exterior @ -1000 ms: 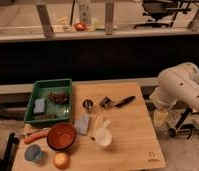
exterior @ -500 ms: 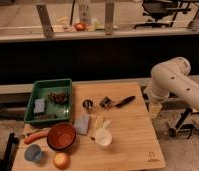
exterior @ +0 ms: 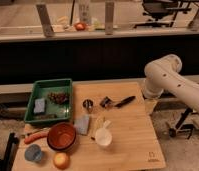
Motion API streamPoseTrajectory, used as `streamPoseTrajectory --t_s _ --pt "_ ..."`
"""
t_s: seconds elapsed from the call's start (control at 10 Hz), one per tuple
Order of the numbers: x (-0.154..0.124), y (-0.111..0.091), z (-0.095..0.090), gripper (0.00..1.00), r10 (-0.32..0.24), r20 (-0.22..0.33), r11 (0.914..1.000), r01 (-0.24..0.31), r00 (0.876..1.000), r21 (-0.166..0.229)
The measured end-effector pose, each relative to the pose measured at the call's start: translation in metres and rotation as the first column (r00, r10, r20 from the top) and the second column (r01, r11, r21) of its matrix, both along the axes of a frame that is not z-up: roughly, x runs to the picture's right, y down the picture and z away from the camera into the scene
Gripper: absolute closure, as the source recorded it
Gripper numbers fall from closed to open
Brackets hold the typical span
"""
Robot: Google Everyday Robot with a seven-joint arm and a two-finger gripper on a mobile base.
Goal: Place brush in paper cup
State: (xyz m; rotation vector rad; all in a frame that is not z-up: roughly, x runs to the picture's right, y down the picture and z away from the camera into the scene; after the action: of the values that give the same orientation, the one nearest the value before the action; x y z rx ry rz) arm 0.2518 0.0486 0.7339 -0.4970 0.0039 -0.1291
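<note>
The brush (exterior: pixel 118 103) lies on the wooden table (exterior: pixel 128 150) at the back right, its black handle pointing right and its greyish head to the left. The white paper cup (exterior: pixel 103 137) stands upright and empty-looking near the table's middle front, about a hand's length nearer than the brush. My white arm (exterior: pixel 165 77) bends in from the right. My gripper (exterior: pixel 150 103) hangs at the table's right edge, just right of the brush handle and apart from it.
A small dark metal cup (exterior: pixel 87 104) stands left of the brush head. A green tray (exterior: pixel 47 85) holds a blue sponge and a dark cluster. A brown-orange bowl (exterior: pixel 61 136), an orange-handled tool (exterior: pixel 35 136), a blue cup (exterior: pixel 33 153), a yellow fruit (exterior: pixel 61 160) and a grey cloth (exterior: pixel 83 124) lie front left.
My arm has swung left from beside the table to its right edge, closer to the brush handle. Nothing on the table has moved.
</note>
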Motion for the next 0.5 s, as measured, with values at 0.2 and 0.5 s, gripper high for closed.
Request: streamPoseTrajectory --t_s 0.2,0.5 --pt "0.0 -0.003 0.003 0.2 -0.022 0.008 0.9997 0.022 1.0 0.013" --pt "0.0 -0.01 0.018 0.2 -0.049 0.028 0.9985 0.049 0.998 0.027"
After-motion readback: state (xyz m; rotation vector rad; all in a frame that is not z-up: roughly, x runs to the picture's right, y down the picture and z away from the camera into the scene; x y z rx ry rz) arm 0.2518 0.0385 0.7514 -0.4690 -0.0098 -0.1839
